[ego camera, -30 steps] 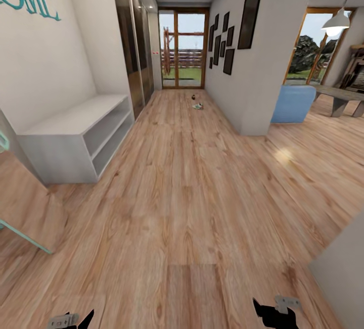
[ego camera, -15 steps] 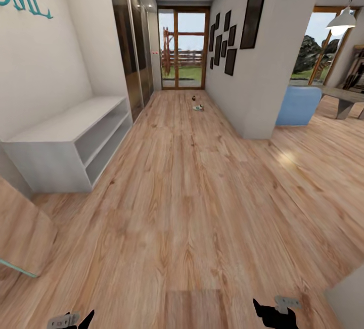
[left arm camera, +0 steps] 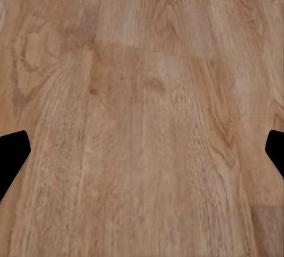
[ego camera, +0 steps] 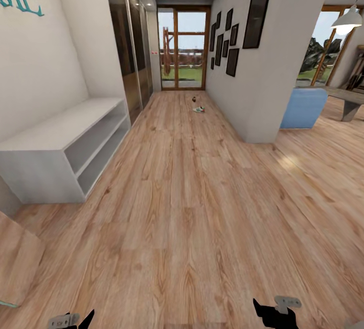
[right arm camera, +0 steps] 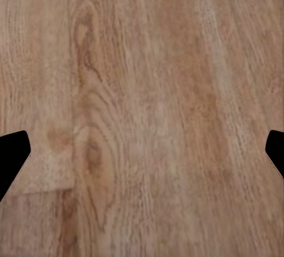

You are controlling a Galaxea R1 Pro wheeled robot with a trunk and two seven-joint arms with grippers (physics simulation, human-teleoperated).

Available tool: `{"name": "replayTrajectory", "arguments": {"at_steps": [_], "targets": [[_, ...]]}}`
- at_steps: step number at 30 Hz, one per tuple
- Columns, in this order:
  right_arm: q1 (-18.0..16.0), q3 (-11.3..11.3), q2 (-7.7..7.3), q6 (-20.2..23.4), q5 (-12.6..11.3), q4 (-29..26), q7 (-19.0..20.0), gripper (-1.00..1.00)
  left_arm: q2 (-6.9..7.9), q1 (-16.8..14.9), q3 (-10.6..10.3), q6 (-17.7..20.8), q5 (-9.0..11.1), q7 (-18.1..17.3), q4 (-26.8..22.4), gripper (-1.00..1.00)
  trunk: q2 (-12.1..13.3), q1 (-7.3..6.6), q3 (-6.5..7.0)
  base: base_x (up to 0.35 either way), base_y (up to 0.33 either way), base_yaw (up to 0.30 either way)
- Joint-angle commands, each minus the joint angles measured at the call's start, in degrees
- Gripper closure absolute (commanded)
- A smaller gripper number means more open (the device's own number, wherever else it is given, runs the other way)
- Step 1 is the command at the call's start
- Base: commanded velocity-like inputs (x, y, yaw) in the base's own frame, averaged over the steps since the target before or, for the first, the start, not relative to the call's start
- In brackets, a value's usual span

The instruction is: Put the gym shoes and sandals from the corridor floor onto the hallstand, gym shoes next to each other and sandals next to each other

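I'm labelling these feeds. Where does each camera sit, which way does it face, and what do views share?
Head view: on the robot's head, facing down the corridor past the white bench toward a shoe far off; both arms' ends at the near edge.
Left wrist view: on the left arm, facing the floor; black fingertips at the edges.
Right wrist view: on the right arm, likewise.
Shared: all three show the wood floor.

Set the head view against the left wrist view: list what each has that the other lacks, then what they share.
Head view alone: a plain low white two-tier bench along the wall, a glazed wooden door at the corridor's end, dark picture frames, and two small shoe-like items far off on the floor.

Left wrist view alone: the black fingertips spread wide over bare planks.

Both: the light brown wood-plank floor.
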Motion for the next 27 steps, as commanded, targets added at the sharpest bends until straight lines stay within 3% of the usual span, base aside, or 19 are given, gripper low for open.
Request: {"name": "replayTrajectory", "arguments": {"at_steps": [1, 27], "targets": [[0.0, -0.5, 0.00, -0.2, 0.5, 0.0, 0.3, -1.00, 0.01, 0.0, 0.1, 0.1, 0.4, -0.5, 0.1, -1.00, 0.0, 0.02, -0.05, 0.339, 0.000, 0.000], [0.0, -0.5, 0.00, -0.3, 0.5, 0.0, 0.2, -1.00, 0.08, 0.0, 0.2, 0.1, 0.4, -0.5, 0.1, -1.00, 0.0, 0.02, -0.05, 0.339, 0.000, 0.000]]}}
